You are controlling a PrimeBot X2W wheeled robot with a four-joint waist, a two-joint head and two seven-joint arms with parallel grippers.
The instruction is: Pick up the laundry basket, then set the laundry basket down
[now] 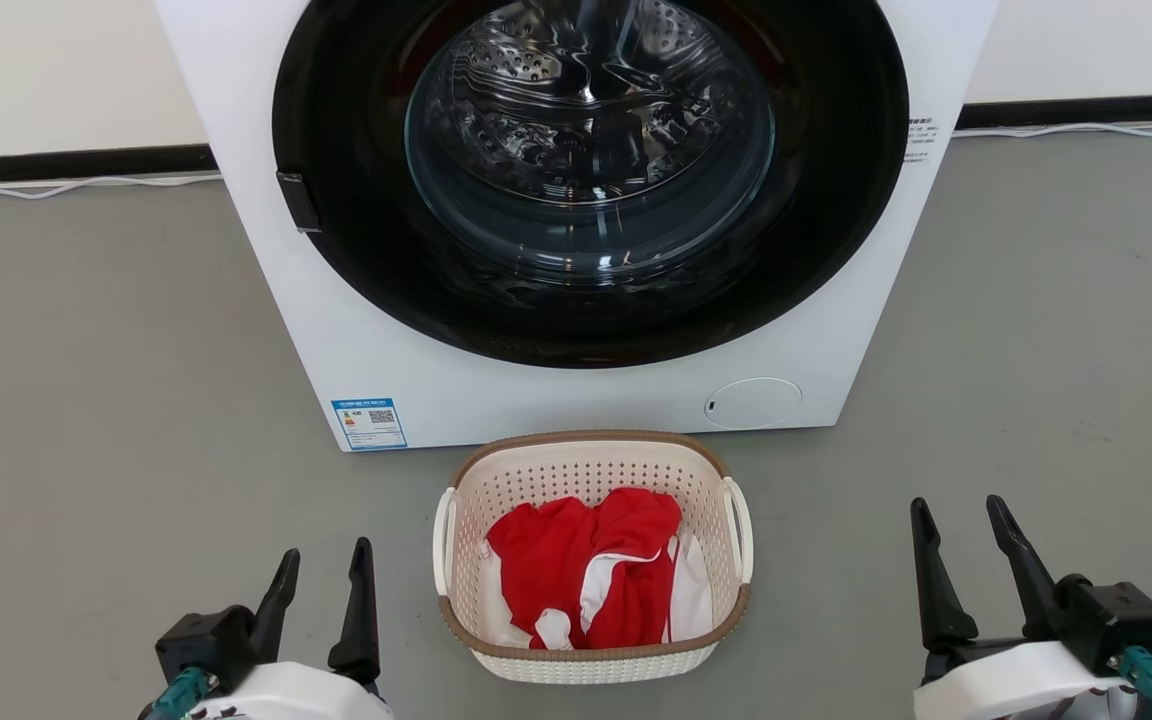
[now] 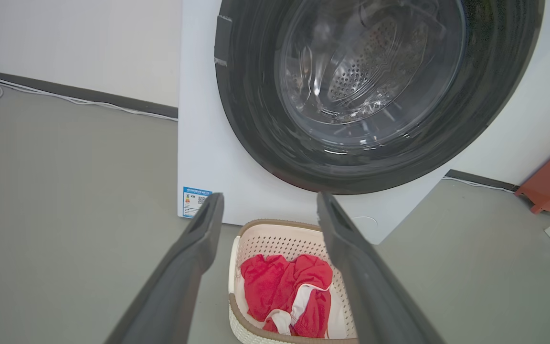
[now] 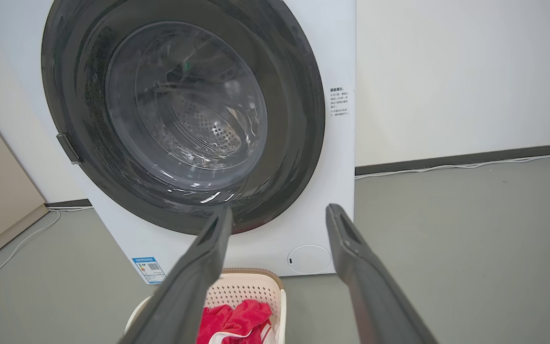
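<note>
While the laundry basket (image 1: 591, 665) sits before the washer (image 1: 576, 395), left gripper (image 1: 327, 548) and right gripper (image 1: 956, 502) flank it. Both have fingers spread, holding nothing.

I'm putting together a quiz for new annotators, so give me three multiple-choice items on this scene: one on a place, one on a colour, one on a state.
1. Where is the laundry basket? A) on the floor before the washer B) inside the drum C) on top of the washer
2. What colour is most of the clothing in it? A) blue B) red C) green
3. How are the left hand and right hand? A) both open, holding nothing B) both shut on handles C) one lifting the basket
Answers: 1 A, it sits on the floor at the washer's front; 2 B, red cloth with white trim; 3 A, both are spread, apart from the basket.
</note>
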